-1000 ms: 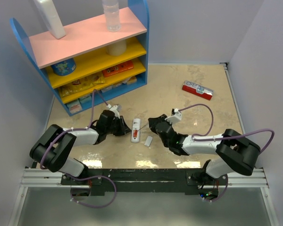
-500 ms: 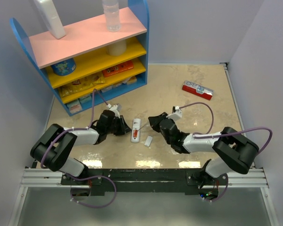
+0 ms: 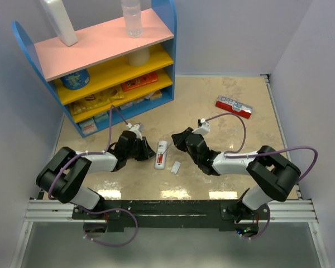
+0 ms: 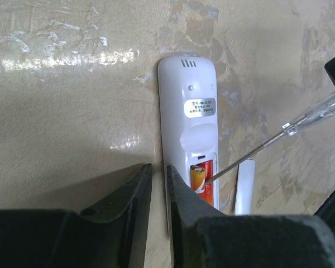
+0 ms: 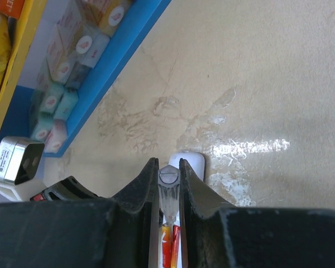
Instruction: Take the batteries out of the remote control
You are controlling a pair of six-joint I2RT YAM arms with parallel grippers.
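Observation:
The white remote control (image 3: 161, 154) lies back-up on the table with its bay open. Two red-orange batteries (image 4: 201, 180) sit in the bay. Its white cover (image 3: 176, 167) lies just right of it. My left gripper (image 3: 149, 152) is nearly shut and empty, and its right finger (image 4: 184, 190) rests on the remote's (image 4: 188, 125) left edge. My right gripper (image 3: 177, 140) is shut on a clear-handled screwdriver (image 5: 169, 187). The thin shaft (image 4: 251, 153) reaches the batteries (image 5: 168, 248) from the right, with its tip touching one of them.
A blue shelf unit (image 3: 100, 67) with snacks and bottles stands at the back left, and its base (image 5: 117, 53) is close beyond the remote. A red-and-white flat box (image 3: 233, 106) lies at the back right.
My right gripper has moved a little to the left with the screwdriver, closer to the remote. The left arm has not moved, but the remote has turned slightly.

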